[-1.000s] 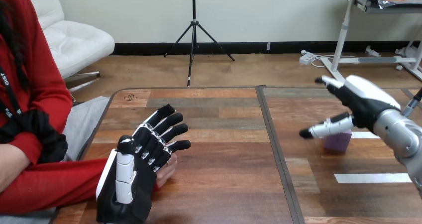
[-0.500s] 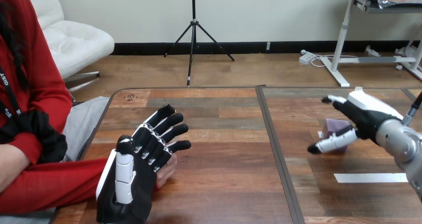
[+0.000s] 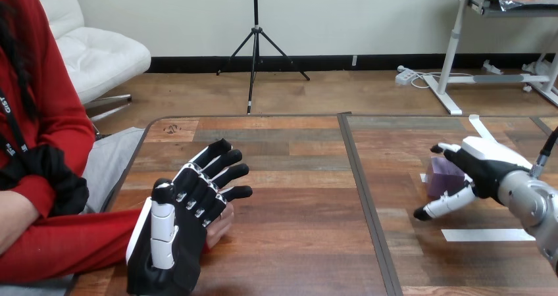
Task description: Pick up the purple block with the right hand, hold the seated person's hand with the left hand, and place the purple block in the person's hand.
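The purple block (image 3: 442, 175) sits on the right half of the table. My right hand (image 3: 479, 166) is low around it, fingers on its far side and thumb stretched out on the near side, spread and not closed on the block. My left hand (image 3: 181, 227) stands at the near left with straight fingers. It lies over the person's hand (image 3: 222, 225), whose fingertips peek out at its right edge. I cannot tell whether my thumb grips that hand. The person's red sleeve (image 3: 72, 243) runs in from the left edge.
A dark seam (image 3: 365, 197) divides the wooden table down the middle. White tape strips (image 3: 490, 235) lie on the table near my right forearm. The person's other arm (image 3: 39, 177) is folded at the far left edge.
My right hand has come down and toward me, from above the purple block to table height around it. The left hand and the person's hand have stayed put.
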Action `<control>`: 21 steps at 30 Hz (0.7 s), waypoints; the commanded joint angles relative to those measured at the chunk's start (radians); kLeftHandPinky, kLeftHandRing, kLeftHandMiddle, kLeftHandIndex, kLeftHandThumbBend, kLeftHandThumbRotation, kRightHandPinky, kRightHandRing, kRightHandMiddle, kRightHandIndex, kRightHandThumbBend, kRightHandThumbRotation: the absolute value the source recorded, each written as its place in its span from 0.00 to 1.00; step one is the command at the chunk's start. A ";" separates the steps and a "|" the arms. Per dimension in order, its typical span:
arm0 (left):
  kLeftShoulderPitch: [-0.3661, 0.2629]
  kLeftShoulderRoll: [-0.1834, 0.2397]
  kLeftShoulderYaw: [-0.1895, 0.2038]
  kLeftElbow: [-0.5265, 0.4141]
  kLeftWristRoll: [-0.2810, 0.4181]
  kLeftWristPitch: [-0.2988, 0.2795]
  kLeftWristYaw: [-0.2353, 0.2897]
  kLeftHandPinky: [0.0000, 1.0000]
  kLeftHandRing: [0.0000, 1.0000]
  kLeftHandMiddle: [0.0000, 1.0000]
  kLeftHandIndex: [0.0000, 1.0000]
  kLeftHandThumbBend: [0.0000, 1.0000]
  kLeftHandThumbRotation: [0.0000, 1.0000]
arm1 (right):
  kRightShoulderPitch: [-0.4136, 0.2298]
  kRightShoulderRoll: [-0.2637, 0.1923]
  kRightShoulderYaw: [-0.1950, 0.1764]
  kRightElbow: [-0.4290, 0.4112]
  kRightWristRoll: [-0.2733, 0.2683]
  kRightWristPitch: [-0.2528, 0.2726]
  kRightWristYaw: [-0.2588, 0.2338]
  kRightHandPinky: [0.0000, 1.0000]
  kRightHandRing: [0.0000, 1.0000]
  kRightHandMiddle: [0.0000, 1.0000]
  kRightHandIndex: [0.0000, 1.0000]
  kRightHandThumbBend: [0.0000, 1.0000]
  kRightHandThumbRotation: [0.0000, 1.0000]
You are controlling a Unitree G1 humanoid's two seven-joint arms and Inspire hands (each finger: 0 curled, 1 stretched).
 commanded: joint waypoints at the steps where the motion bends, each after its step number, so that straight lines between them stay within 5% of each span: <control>1: -0.043 0.004 -0.003 -0.021 -0.012 -0.006 -0.015 0.68 0.79 0.80 0.78 0.77 0.92 | -0.097 0.014 0.016 0.019 -0.007 0.013 -0.042 0.89 0.99 1.00 0.98 1.00 0.37; 21: -0.036 0.006 0.006 -0.014 -0.012 -0.018 -0.022 0.66 0.77 0.78 0.74 0.77 0.93 | -0.106 0.031 0.057 0.081 -0.018 0.045 -0.084 0.87 0.97 0.99 0.97 1.00 0.34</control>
